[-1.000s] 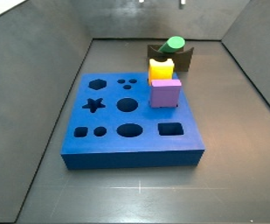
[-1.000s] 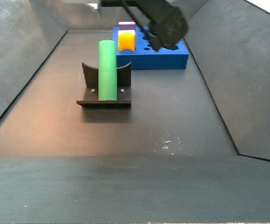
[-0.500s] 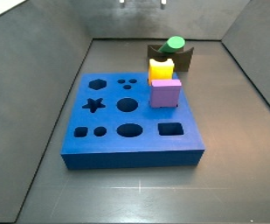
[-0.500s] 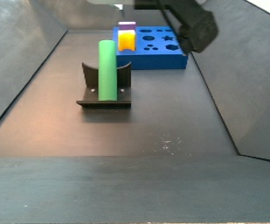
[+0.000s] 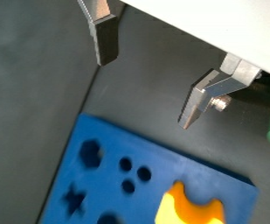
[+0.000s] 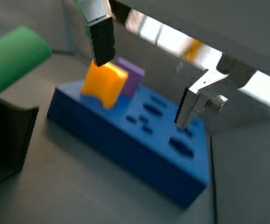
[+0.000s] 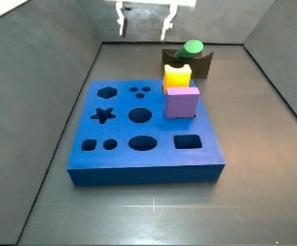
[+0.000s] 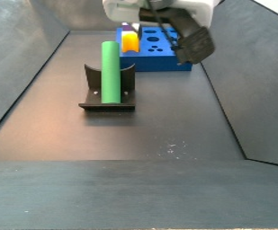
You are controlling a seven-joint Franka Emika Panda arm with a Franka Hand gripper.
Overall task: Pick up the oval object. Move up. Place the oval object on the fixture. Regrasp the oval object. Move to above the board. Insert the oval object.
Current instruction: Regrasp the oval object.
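The oval object (image 8: 110, 70) stands upright in the fixture (image 8: 106, 101), leaning in the notch of its dark bracket; in a side view it shows as a green top (image 7: 192, 46) at the far right of the floor, just beyond the board (image 7: 144, 144). So the placing step looks done and the regrasp is the one in hand. The yellow block (image 7: 177, 75) and the purple cube (image 7: 182, 101) sit in the board's right-hand holes, close to the fixture. The gripper (image 7: 148, 21) hangs high over the far end of the box, left of the peg and well apart from it; its fingers (image 5: 102, 39) are spread wide with nothing between them. Next it needs to travel right, come down level with the peg and close on it.
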